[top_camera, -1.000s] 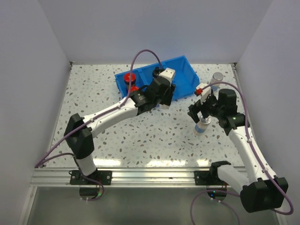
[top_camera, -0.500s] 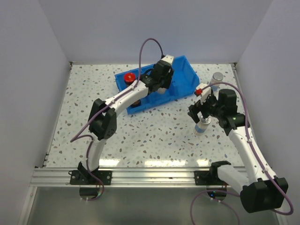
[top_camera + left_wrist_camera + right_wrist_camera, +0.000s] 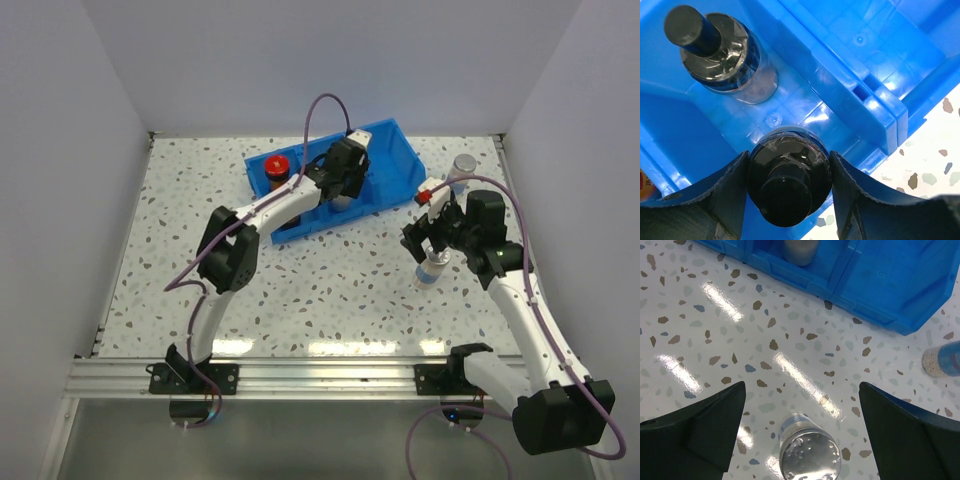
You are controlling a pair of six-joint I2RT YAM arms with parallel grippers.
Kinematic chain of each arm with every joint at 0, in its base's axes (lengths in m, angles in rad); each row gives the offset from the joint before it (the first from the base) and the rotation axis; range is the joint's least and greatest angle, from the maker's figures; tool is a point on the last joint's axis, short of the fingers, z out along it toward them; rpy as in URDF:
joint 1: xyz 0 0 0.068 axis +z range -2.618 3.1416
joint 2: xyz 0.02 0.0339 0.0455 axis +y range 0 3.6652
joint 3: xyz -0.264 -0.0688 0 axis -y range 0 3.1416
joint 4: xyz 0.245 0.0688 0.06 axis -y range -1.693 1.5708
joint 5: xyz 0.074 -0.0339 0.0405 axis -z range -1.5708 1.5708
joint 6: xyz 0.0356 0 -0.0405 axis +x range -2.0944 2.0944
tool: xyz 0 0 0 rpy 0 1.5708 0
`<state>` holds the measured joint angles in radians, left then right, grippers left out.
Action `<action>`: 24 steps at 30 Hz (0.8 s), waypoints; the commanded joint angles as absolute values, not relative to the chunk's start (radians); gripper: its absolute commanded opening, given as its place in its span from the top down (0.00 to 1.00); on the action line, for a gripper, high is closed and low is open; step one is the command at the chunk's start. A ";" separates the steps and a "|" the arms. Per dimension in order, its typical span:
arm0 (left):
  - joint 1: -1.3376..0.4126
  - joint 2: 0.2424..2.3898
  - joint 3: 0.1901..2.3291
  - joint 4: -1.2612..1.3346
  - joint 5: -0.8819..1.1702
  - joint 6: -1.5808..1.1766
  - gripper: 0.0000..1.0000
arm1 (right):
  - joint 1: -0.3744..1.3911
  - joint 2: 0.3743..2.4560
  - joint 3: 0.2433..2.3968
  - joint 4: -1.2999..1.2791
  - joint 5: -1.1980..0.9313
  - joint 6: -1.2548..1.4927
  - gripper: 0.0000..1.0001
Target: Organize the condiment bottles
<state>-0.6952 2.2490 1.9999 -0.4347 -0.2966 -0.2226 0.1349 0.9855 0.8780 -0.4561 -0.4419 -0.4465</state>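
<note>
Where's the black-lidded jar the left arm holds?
In the left wrist view, the black-capped jar sits between the left gripper's fingers inside the blue bin, beside a second black-capped jar.

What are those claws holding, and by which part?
The left gripper clasps a black-capped jar by its sides, inside the blue bin. The right gripper is open, holding nothing.

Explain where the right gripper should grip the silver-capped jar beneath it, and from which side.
Grip the round body just below the cap, coming straight down from above. The silver-capped jar stands upright on the table, its cap facing the wrist camera. The open right gripper has a finger on either side of it, so a vertical descent probably suffices.
</note>
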 commanded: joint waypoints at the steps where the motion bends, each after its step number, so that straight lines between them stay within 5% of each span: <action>1: -0.689 2.220 1.996 -0.345 -0.292 -0.199 0.56 | 0.129 0.974 0.876 -0.439 -0.463 -0.459 0.01; 3: -0.689 2.200 1.979 -0.331 -0.288 -0.198 0.36 | 0.127 0.976 0.876 -0.439 -0.462 -0.460 0.01; 6: -0.689 2.169 1.962 -0.330 -0.287 -0.189 0.22 | 0.124 0.974 0.876 -0.442 -0.465 -0.465 0.02; 18: -0.689 1.847 1.844 -0.301 -0.232 -0.080 0.13 | 0.066 0.916 0.857 -0.459 -0.577 -0.515 0.01; 24: -0.687 1.398 1.314 -0.155 -0.377 0.050 0.00 | 0.058 0.942 0.975 -0.698 -0.595 -0.580 0.01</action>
<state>-0.6941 1.5661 1.5246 -0.2699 -0.2783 -0.0452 0.0628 0.9401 0.9054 -0.5697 -0.5522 -0.5270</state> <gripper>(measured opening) 0.983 0.986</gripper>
